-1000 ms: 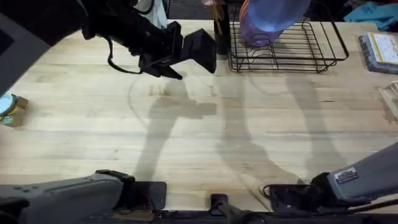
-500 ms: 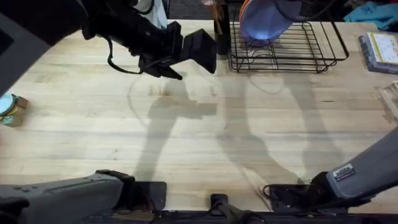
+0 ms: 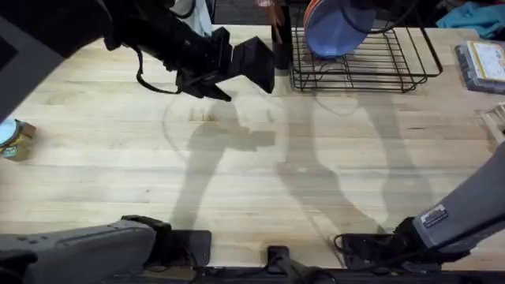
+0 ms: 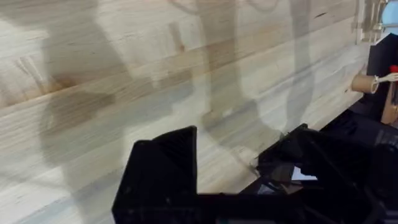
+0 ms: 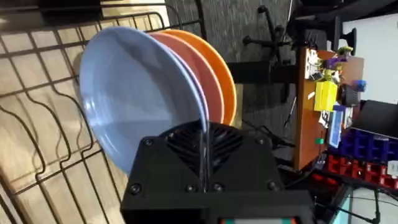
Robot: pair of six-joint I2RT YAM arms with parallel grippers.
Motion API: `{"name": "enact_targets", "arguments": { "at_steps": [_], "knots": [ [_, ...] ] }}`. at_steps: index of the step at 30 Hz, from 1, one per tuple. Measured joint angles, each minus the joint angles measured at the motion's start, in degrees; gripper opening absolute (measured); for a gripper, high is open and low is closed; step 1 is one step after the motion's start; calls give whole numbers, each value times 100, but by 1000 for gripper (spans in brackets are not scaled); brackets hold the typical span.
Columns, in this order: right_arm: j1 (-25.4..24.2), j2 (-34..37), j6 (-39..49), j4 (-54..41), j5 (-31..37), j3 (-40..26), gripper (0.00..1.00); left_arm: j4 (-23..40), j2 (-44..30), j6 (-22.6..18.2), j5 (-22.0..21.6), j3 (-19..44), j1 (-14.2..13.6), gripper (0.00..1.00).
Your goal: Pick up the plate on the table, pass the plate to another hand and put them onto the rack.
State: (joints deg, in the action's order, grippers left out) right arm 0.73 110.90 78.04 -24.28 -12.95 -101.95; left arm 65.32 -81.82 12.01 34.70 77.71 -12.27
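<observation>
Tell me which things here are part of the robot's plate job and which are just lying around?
Part of the job:
- blue plate, held by the right hand
- black wire rack
- wooden table
- left hand, hanging open over the table

Just lying around:
- orange plate in the rack
- purple plate in the rack
- small tin at the table's left edge
- packet at the right edge

- The rack (image 3: 364, 57) is set on the table (image 3: 260, 166) at the upper right of the frame.
- The plate (image 3: 331, 31) is stood in the rack's left end.
- The left gripper (image 3: 256, 65) is held left of the rack.
</observation>
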Motion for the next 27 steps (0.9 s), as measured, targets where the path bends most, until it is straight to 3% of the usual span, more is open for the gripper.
{"name": "enact_targets", "arguments": {
  "at_steps": [27],
  "knots": [
    [0, 4, 0, 675, 7, 0, 31, -17, 0, 0, 0, 0, 0, 993]
  ]
}}
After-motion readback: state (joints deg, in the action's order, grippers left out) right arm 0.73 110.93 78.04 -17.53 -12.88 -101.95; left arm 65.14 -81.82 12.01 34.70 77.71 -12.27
